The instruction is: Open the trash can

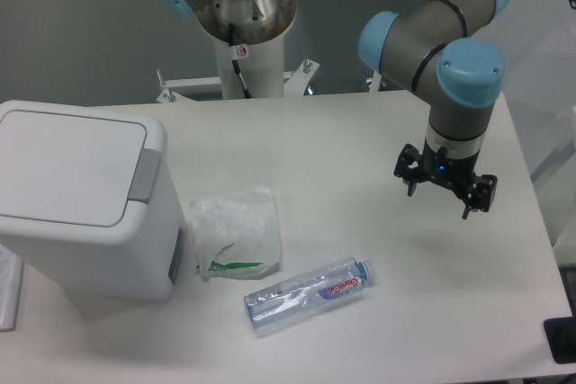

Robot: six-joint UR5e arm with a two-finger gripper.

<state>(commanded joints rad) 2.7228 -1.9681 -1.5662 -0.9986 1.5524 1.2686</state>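
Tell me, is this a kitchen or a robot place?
Probably a robot lab, not a kitchen. A robot arm with a gripper hangs over a plain white table bolted to a metal stand. Only test things sit there: a trash can, a plastic bag and a water bottle.

Bare table [378,222] between pincer [445,188] and trash can [81,195]; bag [234,233], bottle [308,292] lower.
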